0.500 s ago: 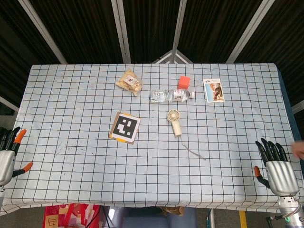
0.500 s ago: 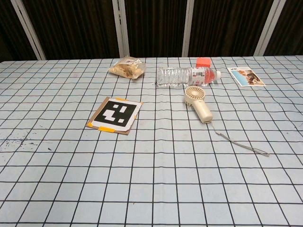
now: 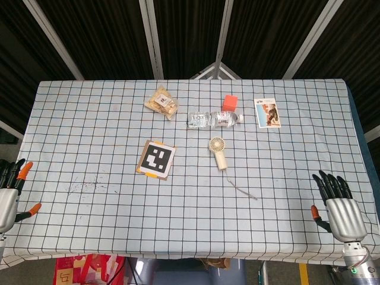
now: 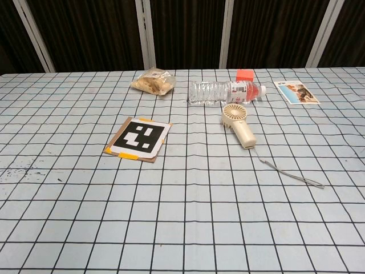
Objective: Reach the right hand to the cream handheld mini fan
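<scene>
The cream handheld mini fan (image 3: 218, 152) (image 4: 239, 125) lies flat near the table's middle, head toward the far side, with a grey wrist strap (image 3: 240, 189) (image 4: 292, 175) trailing toward the near right. My right hand (image 3: 339, 209) hovers at the near right corner, fingers spread and empty, well away from the fan. My left hand (image 3: 9, 193) sits at the near left edge, fingers apart, holding nothing. Neither hand shows in the chest view.
Behind the fan lie a clear water bottle (image 3: 214, 119) (image 4: 223, 92) and an orange cube (image 3: 230, 103) (image 4: 244, 75). A picture card (image 3: 267, 112) (image 4: 295, 92) sits at the far right, a snack bag (image 3: 161, 103) (image 4: 151, 81) at the far left, a marker card (image 3: 157, 158) (image 4: 139, 138) left of the fan.
My right hand has shifted slightly left. The left hand and the objects are unmoved.
</scene>
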{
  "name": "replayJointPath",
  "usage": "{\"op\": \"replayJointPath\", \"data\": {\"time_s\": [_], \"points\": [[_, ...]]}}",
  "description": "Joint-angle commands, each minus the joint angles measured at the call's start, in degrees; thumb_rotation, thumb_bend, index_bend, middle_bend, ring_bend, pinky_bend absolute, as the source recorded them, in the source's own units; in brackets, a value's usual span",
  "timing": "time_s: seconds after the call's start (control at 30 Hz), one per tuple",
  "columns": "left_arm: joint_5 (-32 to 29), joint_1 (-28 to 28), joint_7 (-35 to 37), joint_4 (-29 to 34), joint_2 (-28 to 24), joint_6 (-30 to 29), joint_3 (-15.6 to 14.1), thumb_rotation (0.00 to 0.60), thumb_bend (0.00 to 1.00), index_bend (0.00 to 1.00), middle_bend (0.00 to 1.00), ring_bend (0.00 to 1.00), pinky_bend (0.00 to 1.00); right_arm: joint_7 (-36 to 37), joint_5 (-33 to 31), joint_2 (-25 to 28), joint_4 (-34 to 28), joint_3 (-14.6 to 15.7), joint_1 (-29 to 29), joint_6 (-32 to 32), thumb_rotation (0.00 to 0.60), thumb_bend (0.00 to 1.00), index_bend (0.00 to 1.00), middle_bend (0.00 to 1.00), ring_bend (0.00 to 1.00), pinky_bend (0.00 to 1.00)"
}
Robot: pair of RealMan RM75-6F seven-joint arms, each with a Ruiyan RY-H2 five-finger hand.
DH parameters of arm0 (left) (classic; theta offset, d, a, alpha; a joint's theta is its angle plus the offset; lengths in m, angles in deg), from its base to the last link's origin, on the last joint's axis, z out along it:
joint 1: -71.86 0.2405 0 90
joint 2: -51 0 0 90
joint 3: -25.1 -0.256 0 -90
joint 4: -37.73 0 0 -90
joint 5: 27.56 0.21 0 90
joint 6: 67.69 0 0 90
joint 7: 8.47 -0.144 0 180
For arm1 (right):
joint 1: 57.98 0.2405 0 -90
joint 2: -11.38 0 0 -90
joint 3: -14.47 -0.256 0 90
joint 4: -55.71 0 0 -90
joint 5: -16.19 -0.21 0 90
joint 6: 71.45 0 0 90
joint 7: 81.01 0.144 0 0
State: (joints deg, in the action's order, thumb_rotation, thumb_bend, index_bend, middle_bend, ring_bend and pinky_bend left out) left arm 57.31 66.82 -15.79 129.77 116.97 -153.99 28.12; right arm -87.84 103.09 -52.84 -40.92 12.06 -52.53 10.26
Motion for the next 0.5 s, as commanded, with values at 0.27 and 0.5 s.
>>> {"op": "replayJointPath", "data": {"time_s": [0.27, 0.5], "points": [[0.08, -0.33, 1.4, 0.28, -0.51, 0.6, 0.09, 0.6, 0.09, 0.0, 0.0, 0.0, 0.0, -5.98, -9.66, -5.04, -4.23, -8.55, 11.61, -12.69, 0.6, 0.49, 0.0, 0.71, 0.75, 0.7], [0.06, -0.54, 2.92, 0.02, -0.87, 1.1, 0.1, 0.6, 0.09, 0.0, 0.0, 0.0, 0.0, -15.23, -21.38, -13.04, -2.72, -11.78, 20.34, -21.81, 0.6, 0.75, 0.0, 0.84, 0.89, 0.79]]}}
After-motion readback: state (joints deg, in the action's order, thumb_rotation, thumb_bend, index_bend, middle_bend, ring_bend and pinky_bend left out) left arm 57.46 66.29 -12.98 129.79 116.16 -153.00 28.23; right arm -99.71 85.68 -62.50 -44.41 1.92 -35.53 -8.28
